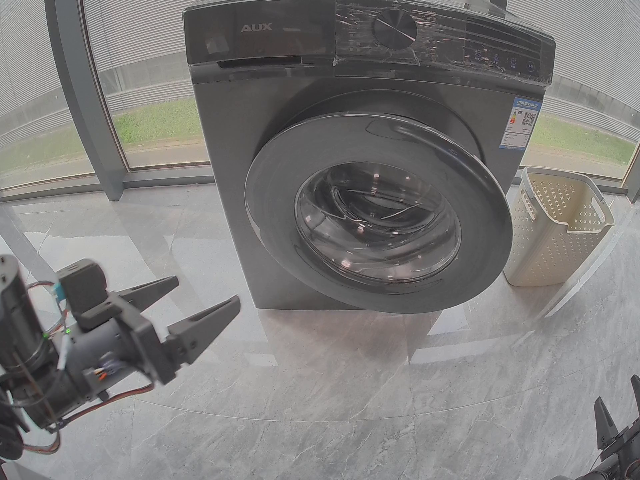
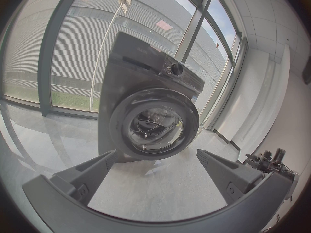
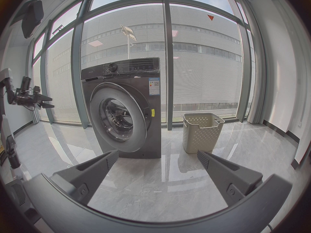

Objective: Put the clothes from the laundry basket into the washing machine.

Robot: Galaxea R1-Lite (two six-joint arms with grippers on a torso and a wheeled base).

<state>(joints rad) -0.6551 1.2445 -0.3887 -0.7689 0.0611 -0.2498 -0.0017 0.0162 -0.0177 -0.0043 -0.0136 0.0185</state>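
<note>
**Status.** The left gripper (image 1: 207, 291) hangs well above the floor (image 1: 333, 388), in front of and to the left of the washing machine (image 1: 267, 135). Its jaws are spread wide and hold nothing.

The round door (image 1: 373, 215) appears to stand slightly ajar (the right wrist view shows it angled off the front panel). Reflections on the glass obscure the drum, so it cannot be determined whether clothes lie inside.

The laundry basket (image 1: 547, 261) stands upright on the floor just beside the machine's right flank. It is cream and perforated, and the visible part of its interior shows no clothes.

The right gripper (image 1: 619, 403) is low and well apart from the basket, wide open and empty.

**Assessment.** No garment is in hand. The transfer is either complete or unstarted.
</note>
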